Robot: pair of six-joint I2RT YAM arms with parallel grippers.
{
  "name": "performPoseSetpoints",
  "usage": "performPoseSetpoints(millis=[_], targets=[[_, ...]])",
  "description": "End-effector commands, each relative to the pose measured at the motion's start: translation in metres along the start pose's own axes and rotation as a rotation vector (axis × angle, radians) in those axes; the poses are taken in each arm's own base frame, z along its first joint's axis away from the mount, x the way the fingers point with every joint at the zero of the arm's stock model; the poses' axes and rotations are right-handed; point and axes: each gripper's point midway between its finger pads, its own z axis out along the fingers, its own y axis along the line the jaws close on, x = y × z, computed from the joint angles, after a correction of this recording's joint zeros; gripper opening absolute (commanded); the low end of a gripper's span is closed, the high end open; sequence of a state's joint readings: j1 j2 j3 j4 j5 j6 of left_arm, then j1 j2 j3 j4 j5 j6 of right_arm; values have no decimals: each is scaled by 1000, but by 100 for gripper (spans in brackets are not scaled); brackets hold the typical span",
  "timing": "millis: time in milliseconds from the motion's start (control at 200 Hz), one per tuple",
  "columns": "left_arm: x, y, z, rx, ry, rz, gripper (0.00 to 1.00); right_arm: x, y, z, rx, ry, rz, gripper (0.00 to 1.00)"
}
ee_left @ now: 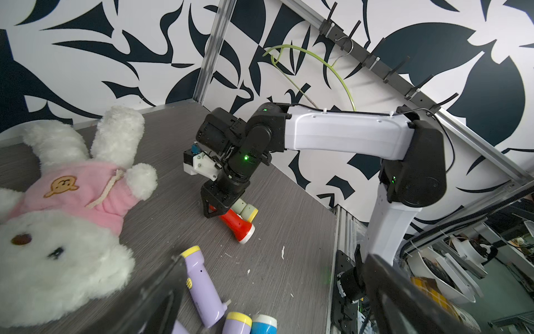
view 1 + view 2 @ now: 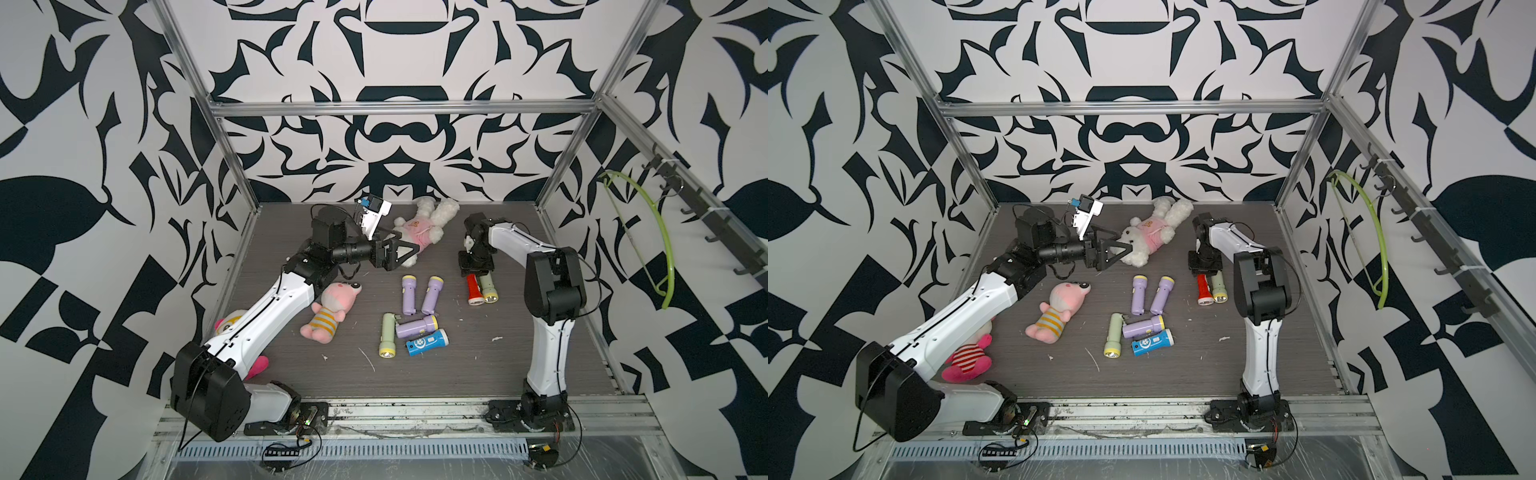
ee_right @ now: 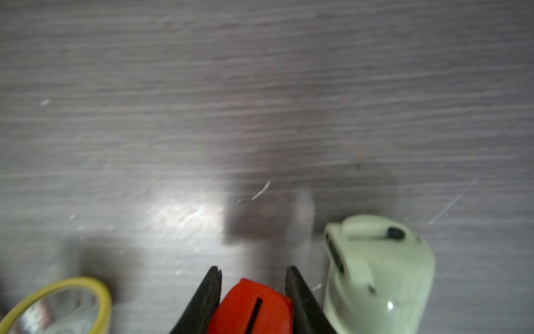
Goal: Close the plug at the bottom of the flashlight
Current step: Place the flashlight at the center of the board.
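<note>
A red flashlight (image 2: pixel 473 291) (image 2: pixel 1203 291) (image 1: pixel 237 225) lies on the grey table at the right, lens end toward the front. My right gripper (image 2: pixel 474 274) (image 1: pixel 220 208) (image 3: pixel 254 270) points down over its rear end and is shut on it. In the right wrist view the red flashlight's rear end (image 3: pixel 251 309), with a dark slot, sits between the two fingers. A pale green flashlight (image 2: pixel 489 289) (image 3: pixel 375 274) lies right beside the red one. My left gripper (image 2: pixel 409 248) (image 2: pixel 1128 246) (image 1: pixel 274 257) hangs open and empty above the table, by the white bunny plush (image 2: pixel 419 228).
Three purple flashlights (image 2: pixel 409 295) (image 2: pixel 432 295) (image 2: pixel 415 326), another pale green one (image 2: pixel 386 334) and a blue one (image 2: pixel 428 341) lie mid-table. A pink striped doll (image 2: pixel 332 307) lies left of them, and another plush (image 2: pixel 232 324) under the left arm. A green hanger (image 2: pixel 660 249) hangs on the right wall.
</note>
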State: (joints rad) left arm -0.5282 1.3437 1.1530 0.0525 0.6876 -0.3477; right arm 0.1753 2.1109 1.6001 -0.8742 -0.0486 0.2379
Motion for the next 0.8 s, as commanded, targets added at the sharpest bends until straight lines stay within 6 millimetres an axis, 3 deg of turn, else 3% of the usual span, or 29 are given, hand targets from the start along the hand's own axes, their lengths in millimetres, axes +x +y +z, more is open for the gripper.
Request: performPoseSetpoints(millis=[0, 120, 370, 490, 795], targets=[[-6, -3, -4, -6, -7, 6, 99, -16, -2, -9, -12, -35, 12, 0], [-5, 1, -2, -22, -4, -14, 99, -23, -5, -5, -6, -34, 20, 2], [-3, 5, 1, -28, 11, -34, 99, -26, -5, 0, -4, -30, 31, 44], [-3, 6, 1, -28, 13, -36, 99, -26, -6, -2, -1, -36, 34, 56], [-3, 6, 1, -30, 15, -45, 99, -26, -5, -11, -11, -62, 45, 63]])
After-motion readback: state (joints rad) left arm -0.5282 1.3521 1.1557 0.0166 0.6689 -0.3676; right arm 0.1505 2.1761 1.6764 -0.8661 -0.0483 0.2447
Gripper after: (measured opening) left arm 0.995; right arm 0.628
